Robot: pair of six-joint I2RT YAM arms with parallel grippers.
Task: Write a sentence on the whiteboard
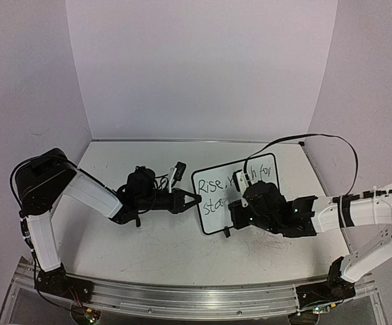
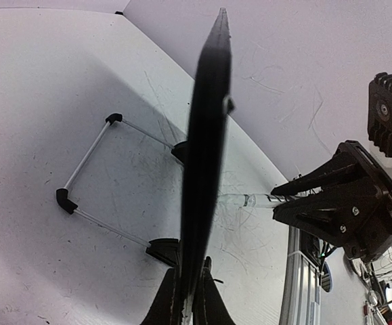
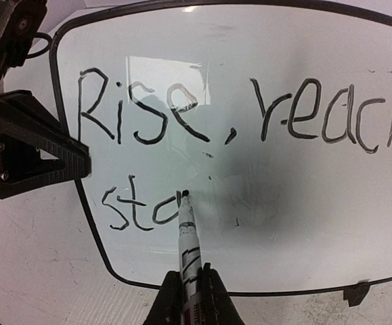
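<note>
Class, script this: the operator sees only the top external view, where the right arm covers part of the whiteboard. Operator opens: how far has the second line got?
Observer: Right wrist view: the sentence has a lower line reading "sta"; the marker tip sits on the whiteboard just past the "a".
Operator: Is the left end effector holding the board?
Observer: Left wrist view: yes, its fingers clamp the black frame, seen edge-on.
Operator: What props it?
Observer: A wire stand with black feet, behind it.

Scuffed white table under a black-framed whiteboard on its thin wire stand.
</note>
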